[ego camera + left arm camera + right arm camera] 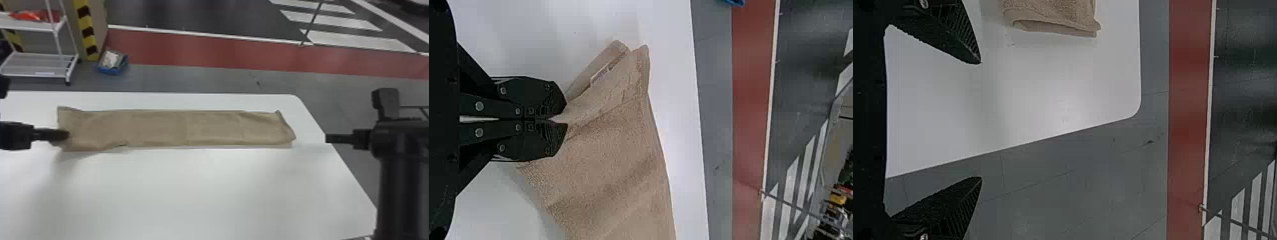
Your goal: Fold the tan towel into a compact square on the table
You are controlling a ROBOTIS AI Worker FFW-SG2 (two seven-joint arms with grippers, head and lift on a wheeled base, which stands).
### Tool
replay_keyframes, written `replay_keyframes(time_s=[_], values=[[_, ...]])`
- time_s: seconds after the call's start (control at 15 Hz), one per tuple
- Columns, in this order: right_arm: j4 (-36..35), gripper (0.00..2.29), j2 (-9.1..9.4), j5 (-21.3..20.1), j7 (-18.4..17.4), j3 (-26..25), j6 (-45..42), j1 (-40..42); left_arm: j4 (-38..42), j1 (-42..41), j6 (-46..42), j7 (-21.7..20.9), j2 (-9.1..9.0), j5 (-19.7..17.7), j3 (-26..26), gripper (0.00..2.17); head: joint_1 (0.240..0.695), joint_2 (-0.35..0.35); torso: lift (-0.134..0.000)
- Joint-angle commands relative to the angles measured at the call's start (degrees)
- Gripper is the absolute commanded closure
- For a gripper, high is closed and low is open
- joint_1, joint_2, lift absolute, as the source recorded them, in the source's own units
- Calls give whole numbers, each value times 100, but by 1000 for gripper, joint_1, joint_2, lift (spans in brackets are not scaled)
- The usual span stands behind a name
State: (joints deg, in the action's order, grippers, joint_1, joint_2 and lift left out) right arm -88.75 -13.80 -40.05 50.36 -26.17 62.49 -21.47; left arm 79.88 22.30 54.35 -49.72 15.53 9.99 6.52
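Tan towel (159,127): long strip across white bench (207,191) | Left hand (66,135): closed, pinching towel's left end | Right hand (327,138): wide open, apart from towel

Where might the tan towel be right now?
In the head view, the tan towel stretches near the far edge of the table, its left end in the left gripper.

tan towel (159,127): rough matt cloth | table (207,191): smooth, faintly glossy

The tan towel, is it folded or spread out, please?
Partly folded: the tan towel forms a long strip, with layers showing at one end.
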Motion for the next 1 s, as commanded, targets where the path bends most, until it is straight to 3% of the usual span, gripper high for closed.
replay_keyframes(time_s=[0.0, 0.27, 0.47, 0.6, 0.73, 0.87, 0.93], values=[[-29, 43, 0, 15, 0, 7, 40, 11, 599, -393, -7, -267, 283, -103, 227, 1905, 695, -225, -123], [-73, 43, 9, 15, 9, -2, 40, 55, 925, -815, -359, -829, 899, -243, 649, 1905, 695, -195, -123], [-73, 43, 9, 24, 9, 7, 40, 82, 942, -1070, -675, -1005, 1329, -305, 965, 1905, 695, -160, -123], [-81, 43, 44, 24, 9, 33, 40, 82, 977, -1079, -675, -1040, 1435, -349, 1097, 1902, 695, -118, -123], [-108, 43, 123, -11, 9, 42, 57, 90, 1452, -1105, -236, -1049, 1365, -419, 1132, 1902, 695, -96, -123], [-178, 43, 149, -29, 27, 42, 75, 152, 2313, -1070, 1135, -1014, 1039, -665, 1132, 1905, 695, -91, -123], [-240, 43, 158, -38, 35, 42, 163, 187, 2832, -1044, 1786, -961, 749, -753, 1079, 1905, 695, -98, -123]])
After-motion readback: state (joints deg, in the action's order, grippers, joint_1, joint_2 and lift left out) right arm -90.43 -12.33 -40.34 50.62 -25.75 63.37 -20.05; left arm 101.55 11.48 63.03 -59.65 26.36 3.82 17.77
